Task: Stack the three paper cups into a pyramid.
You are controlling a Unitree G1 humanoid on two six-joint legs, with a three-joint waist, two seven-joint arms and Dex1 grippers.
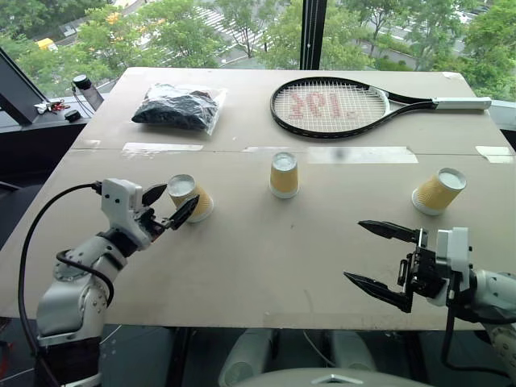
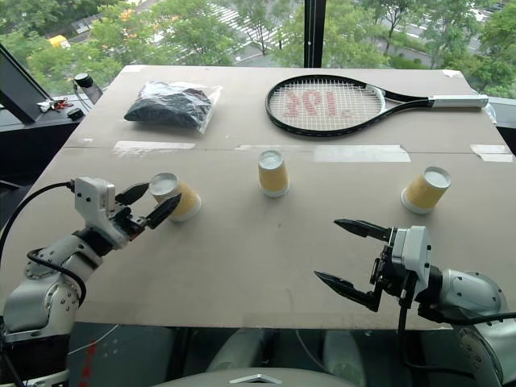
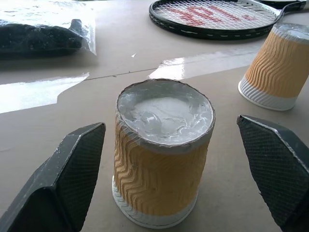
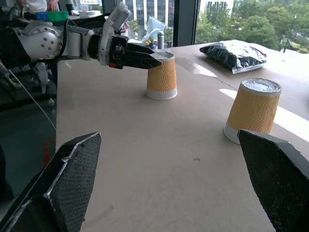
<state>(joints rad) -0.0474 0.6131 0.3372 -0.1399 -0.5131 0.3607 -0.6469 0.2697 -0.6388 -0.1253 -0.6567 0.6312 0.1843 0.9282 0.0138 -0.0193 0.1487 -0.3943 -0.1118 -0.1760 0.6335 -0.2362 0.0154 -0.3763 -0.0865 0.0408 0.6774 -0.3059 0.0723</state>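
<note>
Three paper cups stand upside down, well apart, in a rough row across the middle of the table (image 1: 266, 266); no pyramid yet. Left cup (image 1: 192, 197), middle cup (image 1: 284, 175), right cup (image 1: 439, 191). All three are the same: yellow-orange wavy-ribbed sides, a white band at the rim, a white base facing up. The left and right ones look tilted from my head view, though that may just be the viewing angle; I can't say for sure.

I have the left gripper (image 1: 169, 208) at the near-left side of the left cup, fingers spread wide, one to each side of it. In the left wrist view the cup (image 3: 163, 152) sits between the two fingers (image 3: 72, 179) with a gap on both sides, so nothing is gripped. I judge it is lined up for a side grasp.

The right gripper (image 1: 379, 258) hangs at the near right, jaws fully apart and empty, near the right cup but not at it. Probably waiting its turn.

Far side: a racket (image 1: 339, 106) and a bagged dark bundle (image 1: 177, 106), both out of the way.
</note>
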